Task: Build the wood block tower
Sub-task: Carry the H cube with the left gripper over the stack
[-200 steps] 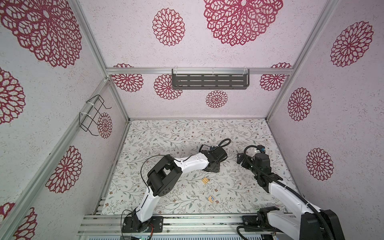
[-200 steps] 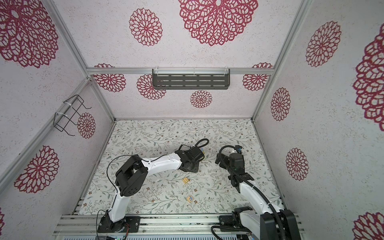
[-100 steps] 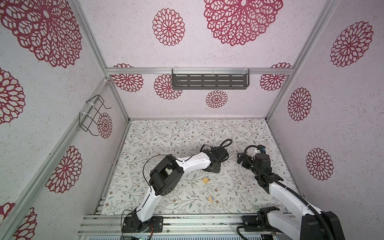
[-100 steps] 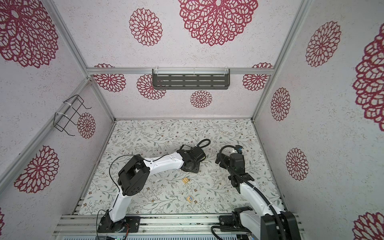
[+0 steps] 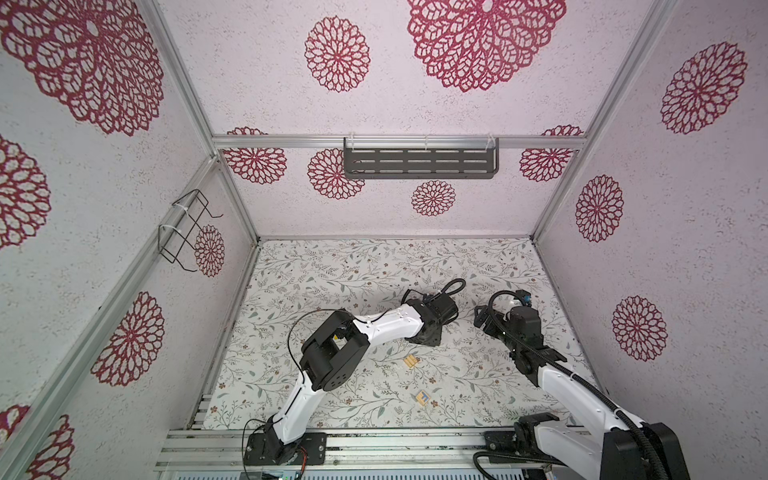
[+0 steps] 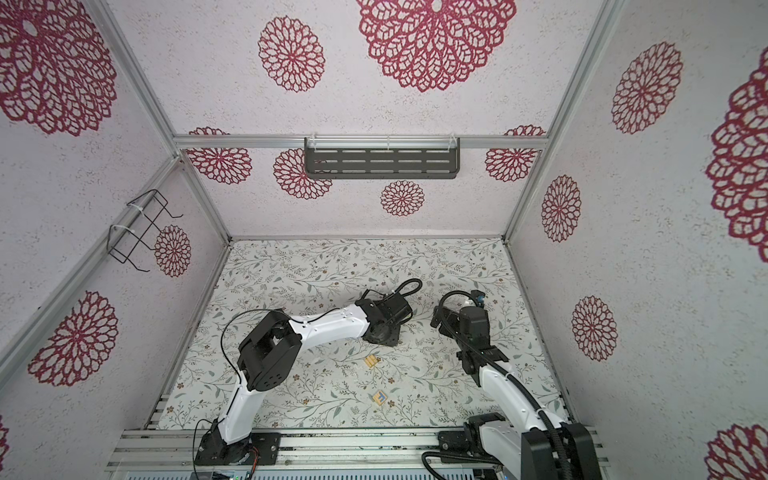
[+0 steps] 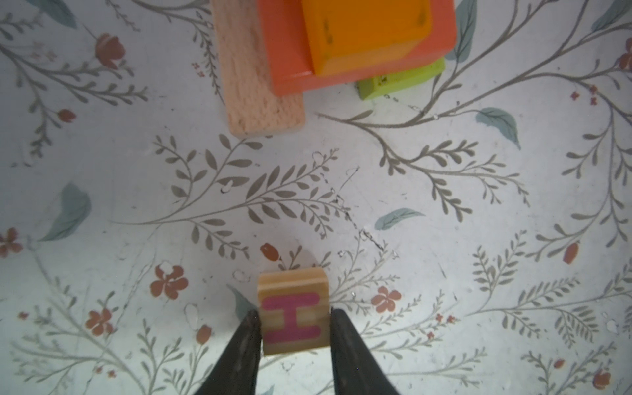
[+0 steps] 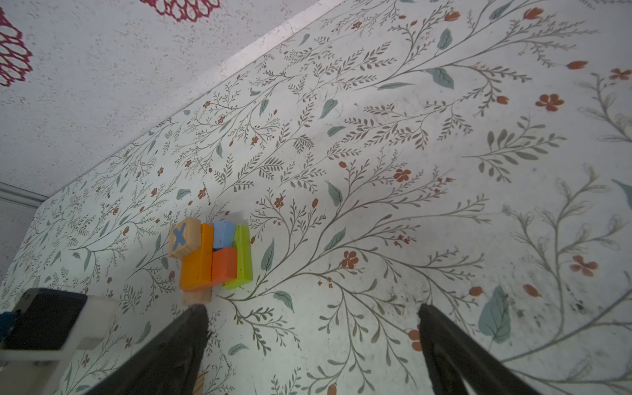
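Observation:
In the left wrist view my left gripper (image 7: 295,313) is shut on a natural wood cube (image 7: 292,307) printed with a pink letter, one finger on each side. Beyond it stands the tower (image 7: 355,44), with tan and lime bars at the bottom and orange blocks above. The right wrist view shows the same tower (image 8: 213,260) with a blue block and a blue-lettered cube (image 8: 184,242) on it. My right gripper (image 8: 313,309) is open and empty, a short way from the tower. In both top views the left wrist (image 5: 428,328) covers the held cube and the tower.
Two loose wood blocks lie nearer the front of the floral mat: a tan pair (image 5: 410,362) (image 6: 372,362) and a lettered cube (image 5: 422,398) (image 6: 380,398). Patterned walls close in the mat on three sides. A white and black part (image 8: 51,325) sits beside the right gripper.
The left arm's elbow has shifted slightly to the right, with its wrist staying over the same spot. The right arm has not moved.

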`<state>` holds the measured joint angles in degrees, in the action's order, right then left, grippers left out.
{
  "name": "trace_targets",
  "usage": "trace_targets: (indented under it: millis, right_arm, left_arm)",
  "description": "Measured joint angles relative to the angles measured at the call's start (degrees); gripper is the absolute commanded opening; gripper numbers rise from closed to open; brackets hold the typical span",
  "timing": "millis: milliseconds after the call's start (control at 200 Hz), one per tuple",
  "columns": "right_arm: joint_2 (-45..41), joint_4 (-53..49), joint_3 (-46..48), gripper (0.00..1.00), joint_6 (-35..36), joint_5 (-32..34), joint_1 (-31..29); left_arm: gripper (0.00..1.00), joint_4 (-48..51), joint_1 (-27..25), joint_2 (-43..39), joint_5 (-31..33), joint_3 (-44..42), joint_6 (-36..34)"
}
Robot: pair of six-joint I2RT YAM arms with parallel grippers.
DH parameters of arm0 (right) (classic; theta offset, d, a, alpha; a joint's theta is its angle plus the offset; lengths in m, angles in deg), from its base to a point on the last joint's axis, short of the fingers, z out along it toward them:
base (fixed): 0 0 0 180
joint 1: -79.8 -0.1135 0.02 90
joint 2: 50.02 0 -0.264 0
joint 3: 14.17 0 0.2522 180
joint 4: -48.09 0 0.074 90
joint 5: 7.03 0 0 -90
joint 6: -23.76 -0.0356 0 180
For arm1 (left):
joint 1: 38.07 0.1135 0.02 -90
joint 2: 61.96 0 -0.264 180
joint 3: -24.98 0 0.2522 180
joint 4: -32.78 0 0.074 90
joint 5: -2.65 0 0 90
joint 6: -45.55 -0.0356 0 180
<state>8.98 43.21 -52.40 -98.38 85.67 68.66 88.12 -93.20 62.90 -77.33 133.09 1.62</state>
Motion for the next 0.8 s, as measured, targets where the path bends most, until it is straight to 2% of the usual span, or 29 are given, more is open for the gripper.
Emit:
trace_targets:
  millis: [495, 801]
  right_arm:
    - [-0.63, -0.22, 0.00, 0.99, 0.00, 0.02, 0.02]
    - [-0.63, -0.22, 0.00, 0.99, 0.00, 0.02, 0.13]
  left_arm:
    - [0.36, 3.30, 0.28, 0.00, 1.01, 5.68, -1.20]
    - [0.36, 6.36, 2.19, 0.00, 0.96, 13.51, -2.69]
